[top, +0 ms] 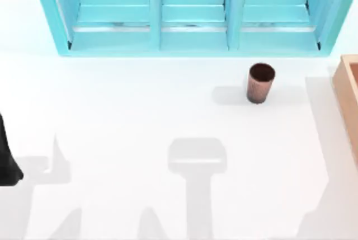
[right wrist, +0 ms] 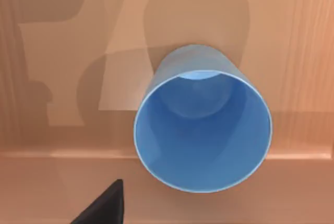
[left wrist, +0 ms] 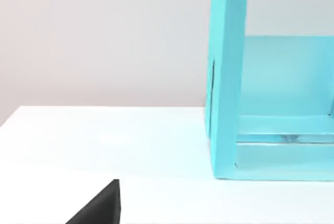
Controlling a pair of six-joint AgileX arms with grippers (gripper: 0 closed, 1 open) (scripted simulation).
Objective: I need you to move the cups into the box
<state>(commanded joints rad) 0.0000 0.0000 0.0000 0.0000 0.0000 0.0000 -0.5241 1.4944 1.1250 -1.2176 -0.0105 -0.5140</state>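
the blue cup (right wrist: 202,130) stands upright on the box's (right wrist: 47,36) orange-brown floor, right under the right tool. the copper cup (top: 260,83) stands on the desk (top: 140,117), between box and left arm (top: 8,159).

On my feed the copper cup (top: 260,83) was reddish-brown with a dark inside, the shelf unit (top: 190,13) turquoise, and the table (top: 123,117) white. The blue cup (right wrist: 203,130) was glossy blue against the box (right wrist: 62,36) floor's orange-brown wood grain.
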